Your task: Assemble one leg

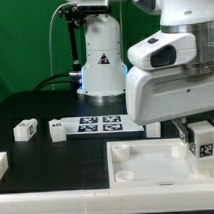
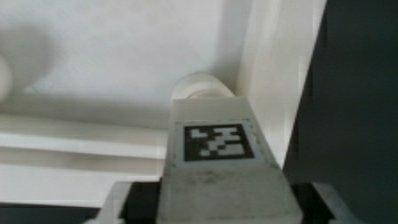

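My gripper (image 1: 203, 132) is shut on a leg (image 1: 204, 143), a small white block with a square marker, and holds it just over the right near corner of the large white tray-shaped panel (image 1: 147, 162). In the wrist view the leg (image 2: 217, 140) fills the middle between my fingers (image 2: 128, 200), its rounded tip near the panel's corner wall (image 2: 267, 70). I cannot tell whether the tip touches the panel. Another leg (image 1: 25, 128) lies on the black table at the exterior view's left.
The marker board (image 1: 96, 123) lies on the table behind the panel. A white part (image 1: 57, 131) lies by its left end, and another white part (image 1: 0, 166) sits at the left edge. The robot base (image 1: 101, 55) stands at the back.
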`<state>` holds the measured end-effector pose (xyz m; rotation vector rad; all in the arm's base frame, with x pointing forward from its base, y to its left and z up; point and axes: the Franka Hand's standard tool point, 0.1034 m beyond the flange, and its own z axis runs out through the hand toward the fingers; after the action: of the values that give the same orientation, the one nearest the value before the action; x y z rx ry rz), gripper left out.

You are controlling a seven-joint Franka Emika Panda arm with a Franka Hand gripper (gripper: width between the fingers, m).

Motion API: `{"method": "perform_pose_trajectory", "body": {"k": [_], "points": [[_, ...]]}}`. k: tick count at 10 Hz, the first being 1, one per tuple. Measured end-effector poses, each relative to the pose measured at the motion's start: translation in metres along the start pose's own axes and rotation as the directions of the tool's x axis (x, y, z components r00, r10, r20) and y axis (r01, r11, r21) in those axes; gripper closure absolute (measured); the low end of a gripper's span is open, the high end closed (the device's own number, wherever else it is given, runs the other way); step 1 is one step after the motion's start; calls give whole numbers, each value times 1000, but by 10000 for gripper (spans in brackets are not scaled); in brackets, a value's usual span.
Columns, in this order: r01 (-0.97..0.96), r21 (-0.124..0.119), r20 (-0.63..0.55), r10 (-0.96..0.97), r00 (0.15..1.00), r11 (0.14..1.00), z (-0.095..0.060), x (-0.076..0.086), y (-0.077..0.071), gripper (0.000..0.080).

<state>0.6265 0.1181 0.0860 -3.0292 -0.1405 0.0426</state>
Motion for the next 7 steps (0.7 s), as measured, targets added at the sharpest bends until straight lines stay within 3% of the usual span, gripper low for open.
{"method": "perform_pose_trajectory", "body": {"k": [2, 4, 7], "points": [[-243, 9, -37, 244, 969, 970, 1, 1, 2, 507], [-476, 23, -40, 476, 878, 879, 1, 0, 3, 506], [-806, 30, -34, 806, 590, 591, 2, -1, 2, 506]]}}
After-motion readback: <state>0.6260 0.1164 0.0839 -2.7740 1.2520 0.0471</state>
